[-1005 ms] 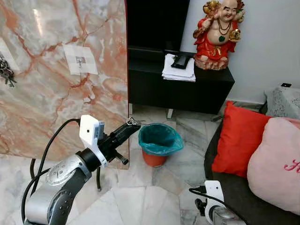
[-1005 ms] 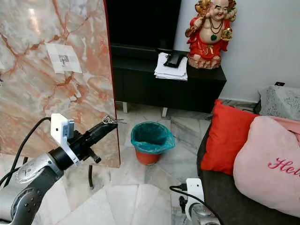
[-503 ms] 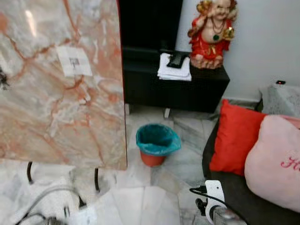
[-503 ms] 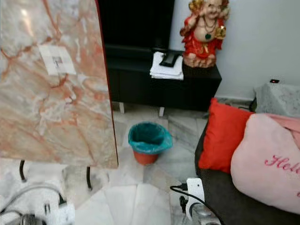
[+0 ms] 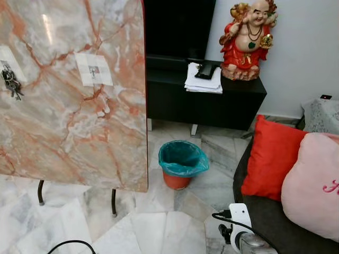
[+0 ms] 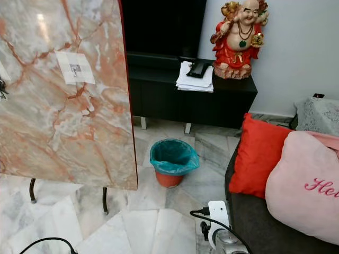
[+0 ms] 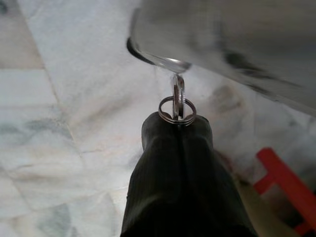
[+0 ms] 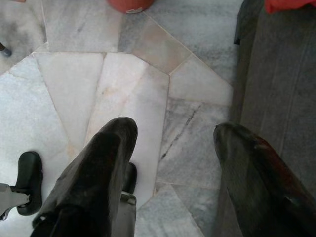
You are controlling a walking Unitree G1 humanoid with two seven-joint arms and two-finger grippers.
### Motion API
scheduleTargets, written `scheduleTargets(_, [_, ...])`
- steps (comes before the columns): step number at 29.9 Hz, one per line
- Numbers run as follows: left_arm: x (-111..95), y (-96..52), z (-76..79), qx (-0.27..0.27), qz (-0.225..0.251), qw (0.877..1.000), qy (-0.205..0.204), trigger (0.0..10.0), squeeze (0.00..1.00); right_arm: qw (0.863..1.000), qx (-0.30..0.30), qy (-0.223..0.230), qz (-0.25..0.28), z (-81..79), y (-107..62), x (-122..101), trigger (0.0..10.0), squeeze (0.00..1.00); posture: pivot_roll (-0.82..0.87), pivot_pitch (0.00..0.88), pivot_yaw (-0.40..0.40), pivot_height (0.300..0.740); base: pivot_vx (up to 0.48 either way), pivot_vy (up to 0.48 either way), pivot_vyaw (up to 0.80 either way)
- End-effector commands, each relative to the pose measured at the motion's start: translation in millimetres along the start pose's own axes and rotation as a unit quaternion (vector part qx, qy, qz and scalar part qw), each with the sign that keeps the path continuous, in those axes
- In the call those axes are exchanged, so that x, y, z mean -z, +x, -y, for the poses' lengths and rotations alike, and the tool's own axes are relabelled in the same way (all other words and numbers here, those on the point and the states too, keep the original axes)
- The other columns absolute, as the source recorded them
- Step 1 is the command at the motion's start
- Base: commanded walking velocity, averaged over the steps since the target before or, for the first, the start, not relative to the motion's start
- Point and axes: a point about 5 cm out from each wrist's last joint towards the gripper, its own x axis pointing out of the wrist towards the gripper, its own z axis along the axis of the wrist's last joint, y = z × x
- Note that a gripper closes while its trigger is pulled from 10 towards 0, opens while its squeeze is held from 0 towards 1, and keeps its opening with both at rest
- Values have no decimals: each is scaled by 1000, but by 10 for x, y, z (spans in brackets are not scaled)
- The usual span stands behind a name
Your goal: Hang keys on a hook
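Note:
In the left wrist view my left gripper point(image 7: 177, 126) is shut on a silver key ring point(image 7: 177, 108), which stands out past the fingertips over the marble floor; its key is blurred. A tall orange-veined marble board point(image 5: 79, 106) stands on thin black legs at the left. A dark bunch of keys point(image 5: 10, 82) hangs near the board's left edge, beside a white paper tag point(image 5: 94, 69). My right gripper point(image 8: 175, 133) hangs open over the floor tiles beside the sofa, with nothing in it.
A red bin with a teal liner point(image 5: 181, 161) stands just right of the board. Behind it is a black cabinet point(image 5: 212, 103) with papers and a red statue point(image 5: 247, 37). A sofa with a red cushion point(image 5: 273, 156) and a pink cushion point(image 5: 315, 190) is on the right.
My left arm, raised before the board's right edge a second ago with the key ring, has dropped below the eye views. The camera swayed and settled again.

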Motion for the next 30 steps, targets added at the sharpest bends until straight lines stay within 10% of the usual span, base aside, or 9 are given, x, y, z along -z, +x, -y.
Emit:
scheduleTargets(1, [83, 69, 56, 12, -19, 1000, -8, 10000, 0, 1000, 2, 1, 0, 16, -1, -14, 10000, 0, 22, 27, -90, 740, 0, 0, 0])
scheduleTargets(16, [611, 191, 447, 129, -170, 973, 88, 10000, 0, 1000, -2, -5, -2, 7, 0, -14, 10000, 0, 31, 17, -89, 740, 0, 0, 0])
scheduleTargets(23, [834, 128, 474, 144, -222, 935, 236, 10000, 0, 1000, -2, -10, -2, 9, 1, -21, 10000, 0, 42, 18, -94, 740, 0, 0, 0])
scheduleTargets(30, [934, 37, 223, 75, -254, 948, 178, 10000, 0, 1000, -4, -12, 0, 5, 1, -34, 10000, 0, 45, 19, -96, 740, 0, 0, 0])
